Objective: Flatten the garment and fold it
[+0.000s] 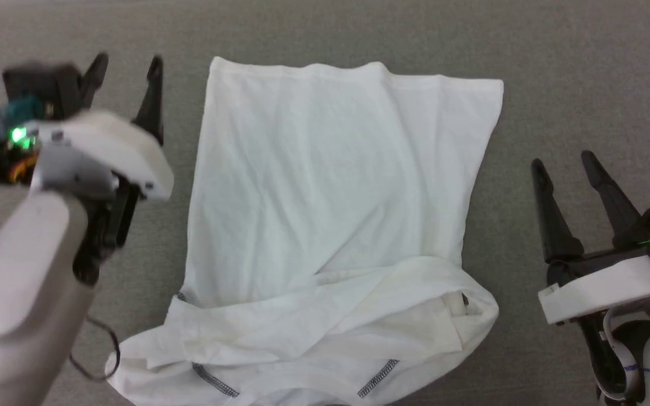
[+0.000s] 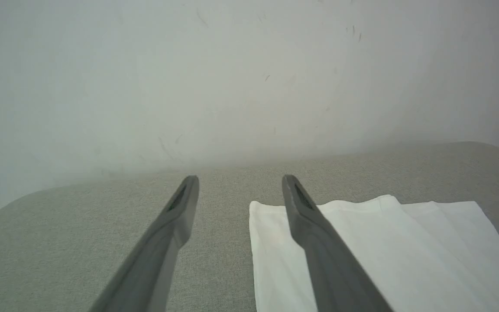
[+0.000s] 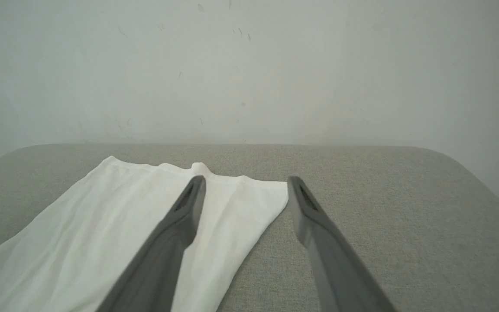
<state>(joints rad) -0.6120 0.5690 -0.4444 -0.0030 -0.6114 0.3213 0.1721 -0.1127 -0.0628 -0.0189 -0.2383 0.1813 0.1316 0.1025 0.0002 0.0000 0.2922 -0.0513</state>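
Where the grey padded surface point(image 1: 584, 67) meets the bottom of your head view, the garment point(image 1: 330, 197) lies with its shoulder end nearest you. Two lines of dark zigzag stitching point(image 1: 378, 378) show at the near edge, and a thin dark cable point(image 1: 105, 349) loops by the near left corner. Just past the stitching, cloth is bunched in a rumpled band across the shirt's width. Your right gripper point(image 1: 562, 158) hovers off the shirt's right side, a little beyond that band, fingers spread and empty. Farther on, the body of the shirt runs away from you, mostly smooth, with soft creases. Your left gripper point(image 1: 129, 58) sits farther out, beside the shirt's left edge near the far hem, its two fingers likewise parted and holding nothing. The far hem lies nearly straight across the surface, its right corner reaching wider than the left. Beyond the surface's rounded far edge, a pale scuffed wall point(image 2: 232, 78) closes the scene.
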